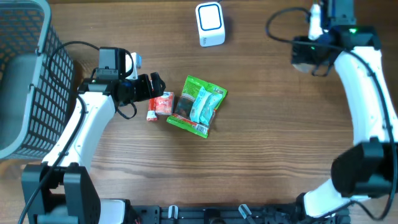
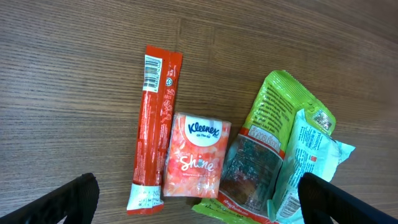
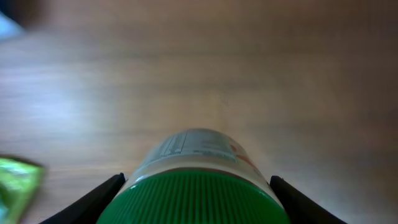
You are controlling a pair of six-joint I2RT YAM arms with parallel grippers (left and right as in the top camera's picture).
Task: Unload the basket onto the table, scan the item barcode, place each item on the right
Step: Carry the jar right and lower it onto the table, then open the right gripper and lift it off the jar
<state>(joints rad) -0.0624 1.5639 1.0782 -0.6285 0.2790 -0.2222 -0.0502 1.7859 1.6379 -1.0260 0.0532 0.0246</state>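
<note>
Right wrist view shows the right gripper (image 3: 196, 202) pinching a white-labelled bottle with a green ribbed cap (image 3: 196, 158) at lower centre, apparently already presented to the white boxy scanner (image 1: 209, 23) at the overhead's top centre, so the scan looks done, while the left gripper (image 2: 208, 199) hangs spread above a red stick sachet (image 2: 154, 124).

One basket (image 1: 25, 74), one scanner (image 1: 210, 23), one red sachet (image 2: 154, 124), one tissue pack (image 2: 196, 155), one green bag (image 2: 273, 118), one blue packet (image 2: 311, 162), one green-capped bottle (image 3: 196, 180).

Green-capped, white-labelled bottle (image 3: 198, 155) in the right pincer (image 3: 196, 202), well apart from the white scanner (image 1: 209, 23)
</note>
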